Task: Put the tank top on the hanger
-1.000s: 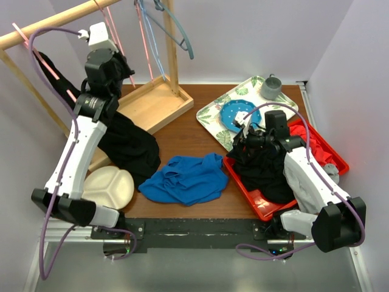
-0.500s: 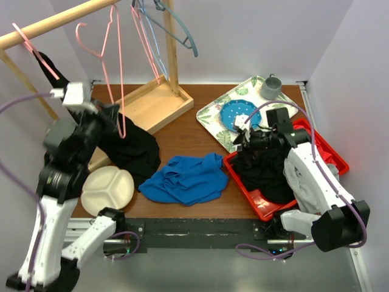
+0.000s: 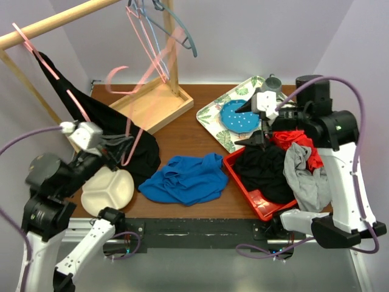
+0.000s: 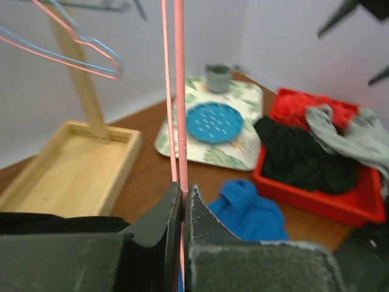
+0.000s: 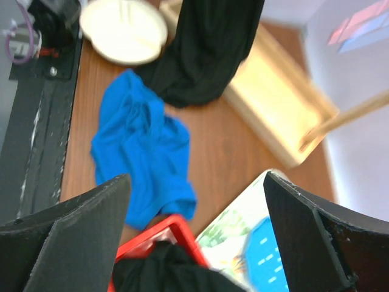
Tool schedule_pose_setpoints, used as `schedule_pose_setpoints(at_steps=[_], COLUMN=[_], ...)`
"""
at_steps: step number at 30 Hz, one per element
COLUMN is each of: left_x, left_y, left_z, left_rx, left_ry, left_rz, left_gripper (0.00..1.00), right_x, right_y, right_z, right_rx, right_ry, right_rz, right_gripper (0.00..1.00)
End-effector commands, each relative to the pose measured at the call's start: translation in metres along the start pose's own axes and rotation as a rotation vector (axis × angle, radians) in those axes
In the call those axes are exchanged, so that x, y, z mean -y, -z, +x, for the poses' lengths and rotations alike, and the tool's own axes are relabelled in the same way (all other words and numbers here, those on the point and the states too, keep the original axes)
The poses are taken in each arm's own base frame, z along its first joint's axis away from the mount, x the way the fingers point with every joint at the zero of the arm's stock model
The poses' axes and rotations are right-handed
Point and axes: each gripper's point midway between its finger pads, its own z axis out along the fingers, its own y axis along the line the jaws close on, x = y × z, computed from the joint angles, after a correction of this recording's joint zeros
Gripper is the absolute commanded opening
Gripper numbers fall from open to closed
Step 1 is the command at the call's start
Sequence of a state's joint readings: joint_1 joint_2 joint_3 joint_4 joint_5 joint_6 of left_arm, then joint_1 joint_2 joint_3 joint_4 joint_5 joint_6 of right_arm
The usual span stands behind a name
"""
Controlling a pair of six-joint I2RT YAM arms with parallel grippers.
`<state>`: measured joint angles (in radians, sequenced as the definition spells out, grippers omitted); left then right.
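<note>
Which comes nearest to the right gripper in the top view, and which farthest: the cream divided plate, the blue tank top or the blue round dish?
From the right gripper:
1. blue round dish, right by it, back right.
2. tank top, table centre.
3. cream divided plate, near left edge.

Centre of the top view: the tank top (image 3: 184, 179) is showing royal blue against the brown table (image 3: 194, 137). Centre of the left wrist view: the hanger (image 4: 179, 91) is appearing pink. At right in the top view, a tray (image 3: 214, 112) is displaying a green leaf print on white beside a red bin (image 3: 249, 190). At lower left, a plate (image 3: 109, 188) is showing cream.
</note>
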<state>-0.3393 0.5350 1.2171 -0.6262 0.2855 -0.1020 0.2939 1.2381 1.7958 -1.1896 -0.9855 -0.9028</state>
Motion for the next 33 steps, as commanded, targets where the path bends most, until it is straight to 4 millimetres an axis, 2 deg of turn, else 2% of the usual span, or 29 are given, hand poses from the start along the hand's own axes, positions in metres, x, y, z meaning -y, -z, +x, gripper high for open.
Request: schedule_pose_setpoints(at_steps=[1,4,6,8,9,10,12,15,19,21,24,26,28,29,32,33], left_x=[0.05,0.069,0.078,0.084,0.095,0.099,0.109,0.117,0.121,0.121,0.121,0.12,0.119,0.119,0.115,0.113], left_y=[-0.035,-0.048,-0.052,-0.06,-0.058,-0.06,-0.062,-0.063,-0.061,-0.061,-0.062,-0.064,-0.066,-0.067,-0.069,-0.069], left_z=[0.059,0.092,0.112,0.128,0.132,0.137,0.144,0.149,0.154,0.158,0.162,0.165,0.167,0.167,0.171,0.171], left_rx=[-0.232,-0.317,-0.373,-0.413,-0.428,-0.442,-0.454,-0.458,-0.468,-0.472,-0.472,-0.471,-0.47,-0.466,-0.462,-0.458], left_ry=[0.082,0.161,0.174,0.174,0.175,0.182,0.184,0.189,0.195,0.197,0.203,0.205,0.208,0.207,0.213,0.212], left_rz=[0.39,0.549,0.599,0.611,0.652,0.665,0.698,0.725,0.746,0.742,0.744,0.732,0.722,0.719,0.688,0.666], left_gripper=[0.0,0.0,0.0,0.0,0.0,0.0,0.0,0.0,0.0,0.0,0.0,0.0,0.0,0.0,0.0,0.04], right_x=[-0.013,-0.015,-0.015,-0.014,-0.013,-0.015,-0.012,-0.025,-0.031,-0.036,-0.044,-0.051,-0.054,-0.057,-0.059,-0.057], right_y=[0.013,0.012,0.009,0.001,-0.002,-0.011,-0.02,-0.044,-0.06,-0.064,-0.069,-0.07,-0.072,-0.072,-0.073,-0.073], right_z=[-0.043,-0.047,-0.04,-0.025,-0.019,-0.003,0.015,0.047,0.067,0.07,0.065,0.059,0.059,0.057,0.067,0.073], right_rx=[0.097,0.115,0.107,0.081,0.07,0.047,0.004,-0.063,-0.1,-0.095,-0.056,-0.018,0.001,0.013,-0.015,-0.041], right_ry=[0.056,0.081,0.071,0.042,0.028,-0.011,-0.029,-0.081,-0.12,-0.141,-0.179,-0.201,-0.221,-0.238,-0.269,-0.283], right_rz=[-0.041,-0.065,-0.075,-0.079,-0.079,-0.097,-0.096,-0.166,-0.203,-0.221,-0.26,-0.293,-0.306,-0.318,-0.3,-0.27], right_gripper=[0.98,0.99,0.99,0.99,0.98,0.99,0.99,0.99,0.97,0.95,0.82,0.61,0.34,0.02,0.0,0.0])
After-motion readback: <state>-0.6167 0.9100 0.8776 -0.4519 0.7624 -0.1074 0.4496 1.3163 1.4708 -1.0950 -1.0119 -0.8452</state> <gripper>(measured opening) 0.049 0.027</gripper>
